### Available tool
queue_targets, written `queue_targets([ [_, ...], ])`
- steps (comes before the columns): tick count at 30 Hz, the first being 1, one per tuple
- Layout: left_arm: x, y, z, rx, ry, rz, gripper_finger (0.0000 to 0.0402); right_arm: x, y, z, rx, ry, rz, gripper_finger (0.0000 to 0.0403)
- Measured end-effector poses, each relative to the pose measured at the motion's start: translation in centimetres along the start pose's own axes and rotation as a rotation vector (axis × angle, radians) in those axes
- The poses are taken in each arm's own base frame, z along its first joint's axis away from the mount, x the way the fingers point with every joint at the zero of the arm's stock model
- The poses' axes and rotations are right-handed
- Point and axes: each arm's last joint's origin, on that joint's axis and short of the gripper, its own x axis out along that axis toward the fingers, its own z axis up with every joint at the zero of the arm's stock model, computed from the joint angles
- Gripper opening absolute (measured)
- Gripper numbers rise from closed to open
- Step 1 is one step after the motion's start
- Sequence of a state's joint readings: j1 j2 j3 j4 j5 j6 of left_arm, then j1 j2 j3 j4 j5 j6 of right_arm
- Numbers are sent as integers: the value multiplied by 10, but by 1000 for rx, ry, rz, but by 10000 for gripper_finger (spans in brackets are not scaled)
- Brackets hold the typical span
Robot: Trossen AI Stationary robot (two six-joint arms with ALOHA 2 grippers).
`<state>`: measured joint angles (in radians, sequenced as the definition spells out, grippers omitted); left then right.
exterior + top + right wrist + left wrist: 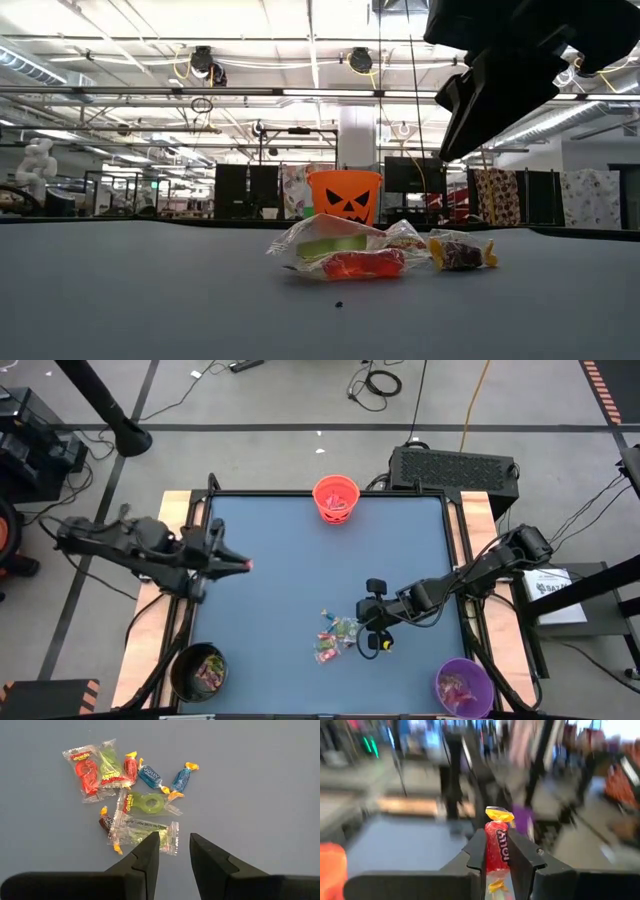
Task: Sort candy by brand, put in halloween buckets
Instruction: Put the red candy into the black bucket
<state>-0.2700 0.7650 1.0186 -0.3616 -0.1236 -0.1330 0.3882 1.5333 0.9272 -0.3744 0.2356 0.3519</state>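
Observation:
Above the table's left part, my left gripper (240, 564) is shut on a red candy (496, 845) with yellow twisted ends. Several wrapped candies (336, 635) in red, green and blue lie in a loose pile (130, 795) on the blue table, right of centre. My right gripper (174, 849) hovers open just over the pile's far-right edge, with nothing between its fingers. The orange bucket (336, 498) stands at the far edge. The black bucket (198, 670) is at the near left corner and the purple bucket (463, 688) at the near right. All three hold candy. My left gripper pinches the red candy's body (496, 851) between its two fingers (476, 855). One yellow twisted end (499, 813) sticks out past the fingertips; the other lies back between the fingers. The fingers point about level toward the table's right. The candy is lifted clear of the table.
The table has a raised dark rim (300, 493) with wooden side boards (150, 630). Blue surface lies open between the pile and the orange bucket (345, 197). In the low view, the dark gripper (500, 70) hangs over the pile (370, 250).

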Motion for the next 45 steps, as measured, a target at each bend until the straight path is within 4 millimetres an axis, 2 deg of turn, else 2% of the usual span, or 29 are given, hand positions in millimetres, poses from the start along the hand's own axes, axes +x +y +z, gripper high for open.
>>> queue_targets([
  [4,-16,-9,-4,-76,318,-74,53,0,0,0,1,-1,0,100],
  [9,-24,-19,-29,-265,640,-111,53,0,0,1,5,-8,3,100],
  [14,-17,-41,-57,-456,882,-173,53,0,0,1,5,-9,3,100],
  [20,-3,-77,-102,-533,1135,-145,53,0,0,1,6,-10,4,100],
  [26,11,-120,-134,-591,1228,-185,62,0,0,1,6,-10,4,100],
  [30,18,-137,-148,-555,1261,-196,86,0,0,1,6,-10,4,100],
  [36,22,-142,-166,-484,1334,-98,95,0,0,4,-10,-38,9,100],
  [41,20,-138,-170,-455,1360,-38,96,1,-1,9,-16,-83,18,100],
  [45,19,-137,-169,-500,1363,5,105,1,-2,11,-10,-99,20,100],
])
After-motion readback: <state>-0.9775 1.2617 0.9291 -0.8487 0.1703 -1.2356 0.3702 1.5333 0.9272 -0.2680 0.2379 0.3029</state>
